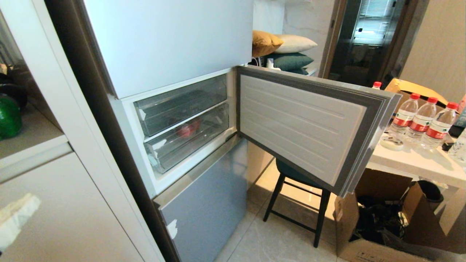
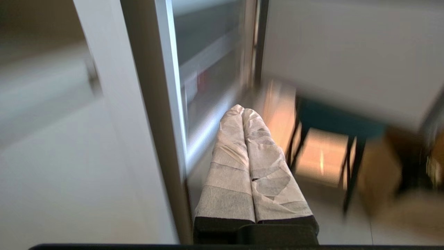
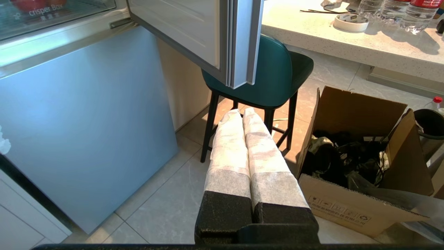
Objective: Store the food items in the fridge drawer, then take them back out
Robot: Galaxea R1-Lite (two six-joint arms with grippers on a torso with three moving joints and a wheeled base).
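Across the head view stands the tall grey steel-fronted fridge (image 1: 204, 203), its middle door (image 1: 302, 127) swung wide w/ a ribbed white plastic liner and grey seal. Inside sit two wide clear plastic fridge drawers w/ whitish front rims; the lower drawer (image 1: 189, 140) holds something red and round, too blurred thru the plastic to name. "crisper Box" reads on that drawer's front in the right wrist view. No potato or pepper can be made out in the drawers.

Right of the fridge: pale speckled stone desk (image 1: 411, 160) carrying clear plastic water bottles w/ red caps and labels (image 1: 422, 120) (text unreadable), plus a white tape roll (image 1: 391, 142). Below: open brown cardboard box (image 1: 367, 233), teal-seated black-legged stool (image 1: 296, 196), glossy pale floor tiles.

Left tool (image 2: 242, 110), fingers wrapped in whitish tape, closed on nothing, near the fridge edge. Right tool (image 3: 242, 113), same wrap, closed and empty, high over the tiles.
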